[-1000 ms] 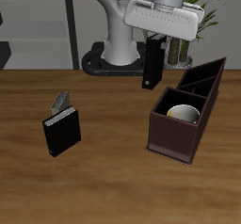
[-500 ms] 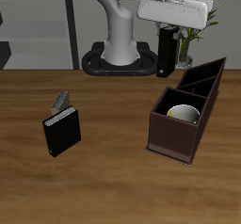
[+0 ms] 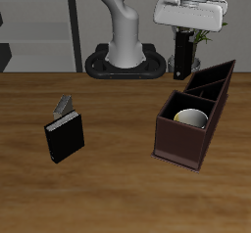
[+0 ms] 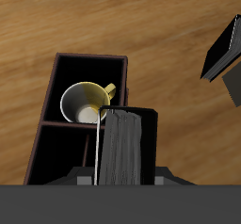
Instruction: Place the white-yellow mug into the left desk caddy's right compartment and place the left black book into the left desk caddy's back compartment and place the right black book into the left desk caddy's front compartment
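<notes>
Worktop [image 3: 108, 188] of wood grain carries, at about nine o'clock in the exterior view, the right black book [image 3: 65, 138] standing upright, with a grey patterned book [image 3: 64, 105] leaning just behind it at its twelve o'clock. Toward three o'clock sits the left desk caddy [image 3: 186, 144], and the white-yellow mug [image 3: 190, 117] rests inside its right compartment [image 3: 176, 108], the yellow handle showing in the wrist view. Above the caddy's far end, at roughly one o'clock, the gripper [image 3: 183, 43] hangs clear of the worktop, its jaws clenched on the left black book [image 3: 183, 56], which hangs upright from them; the wrist view looks down its pale page edge with the mug below
</notes>
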Robot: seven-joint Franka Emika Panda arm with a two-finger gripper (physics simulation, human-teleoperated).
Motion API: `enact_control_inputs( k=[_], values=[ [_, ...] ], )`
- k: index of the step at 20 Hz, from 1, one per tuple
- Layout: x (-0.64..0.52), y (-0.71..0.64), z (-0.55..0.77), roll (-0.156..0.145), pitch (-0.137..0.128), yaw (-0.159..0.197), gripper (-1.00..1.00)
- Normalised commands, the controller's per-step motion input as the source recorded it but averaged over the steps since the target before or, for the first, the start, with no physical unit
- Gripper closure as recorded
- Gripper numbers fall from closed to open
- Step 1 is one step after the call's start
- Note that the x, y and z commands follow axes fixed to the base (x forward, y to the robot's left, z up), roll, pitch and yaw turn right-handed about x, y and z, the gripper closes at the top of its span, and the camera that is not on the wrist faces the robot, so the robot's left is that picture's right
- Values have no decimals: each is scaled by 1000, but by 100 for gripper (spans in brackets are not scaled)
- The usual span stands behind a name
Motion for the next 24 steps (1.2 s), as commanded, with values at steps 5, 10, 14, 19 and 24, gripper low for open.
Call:
enact_control_inputs(
  k=[5, 10, 14, 19, 24],
  values=[
    [-292, 341, -287, 52, -40, 23, 100],
    [-402, 305, -179, 40, -59, -25, 100],
    [-265, 347, -140, 82, 6, -43, 100],
    [168, 238, -54, 43, 0, 14, 100],
    [285, 223, -67, 5, 11, 13, 100]
  ],
)
